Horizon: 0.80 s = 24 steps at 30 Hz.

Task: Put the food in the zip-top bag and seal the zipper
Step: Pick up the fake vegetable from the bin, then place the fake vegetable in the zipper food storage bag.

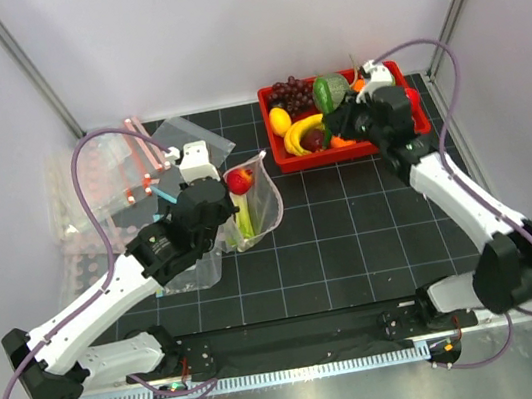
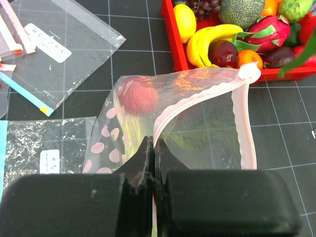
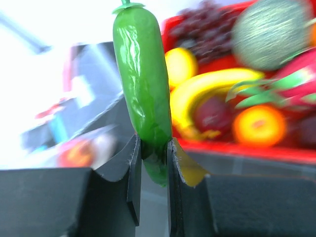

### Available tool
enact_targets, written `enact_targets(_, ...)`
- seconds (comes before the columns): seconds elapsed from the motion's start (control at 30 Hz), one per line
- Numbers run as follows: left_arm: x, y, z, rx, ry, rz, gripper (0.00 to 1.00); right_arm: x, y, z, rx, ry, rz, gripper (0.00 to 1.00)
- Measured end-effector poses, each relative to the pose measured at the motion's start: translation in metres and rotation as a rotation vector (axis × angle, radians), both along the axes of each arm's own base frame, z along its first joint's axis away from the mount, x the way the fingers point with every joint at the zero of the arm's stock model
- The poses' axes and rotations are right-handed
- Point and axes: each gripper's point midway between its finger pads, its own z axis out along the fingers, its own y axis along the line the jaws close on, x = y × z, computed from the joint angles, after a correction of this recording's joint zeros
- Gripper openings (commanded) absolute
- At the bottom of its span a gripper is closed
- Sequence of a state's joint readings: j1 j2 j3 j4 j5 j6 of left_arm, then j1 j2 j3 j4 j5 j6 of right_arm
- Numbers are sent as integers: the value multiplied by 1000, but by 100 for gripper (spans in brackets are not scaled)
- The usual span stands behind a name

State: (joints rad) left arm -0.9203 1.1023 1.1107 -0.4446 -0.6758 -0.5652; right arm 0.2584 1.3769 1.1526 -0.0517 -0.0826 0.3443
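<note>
The clear zip-top bag [image 1: 258,201] stands open on the dark mat, its pale pink zipper [image 2: 197,98] spread wide. A red apple [image 2: 138,96] and the pale-green celery [image 1: 245,218] lie inside it. My left gripper [image 2: 154,148] is shut on the bag's mouth edge. My right gripper [image 3: 153,148] is shut on the lower end of a glossy dark green vegetable [image 3: 143,74], held upright above the front of the red tray [image 1: 285,161]. The yellow lemon [image 1: 280,120] lies in the tray's left end.
The tray also holds a banana [image 1: 298,134], purple grapes [image 1: 292,92], a green melon [image 1: 331,91] and other toy fruit. Several spare clear bags [image 1: 102,185] lie flat at the left of the mat. White walls surround the table.
</note>
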Motion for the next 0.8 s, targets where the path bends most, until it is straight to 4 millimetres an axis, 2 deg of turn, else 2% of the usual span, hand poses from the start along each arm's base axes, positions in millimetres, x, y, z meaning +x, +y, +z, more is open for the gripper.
enact_targets(0.1, -1, -2, 0, -5, 2, -10, 1, -43, 19, 2, 87, -9, 89, 1)
enact_targets(0.17, -1, -4, 0, -9, 4, -18, 0, -75, 37, 11, 127, -43, 171, 1)
enact_targets(0.3, -2, -6, 0, -15, 7, -31, 0, -141, 68, 36, 187, -186, 352, 1)
enact_targets(0.4, -3, -9, 0, -22, 12, -47, 0, -174, 79, 54, 218, -299, 445, 1)
enact_targets(0.53, -7, -18, -1, -41, 28, -94, 1, -192, 90, 67, 243, -403, 526, 1)
enact_targets(0.8, -22, -42, -3, -105, 84, -225, 0, -219, 122, 74, 278, -506, 675, 1)
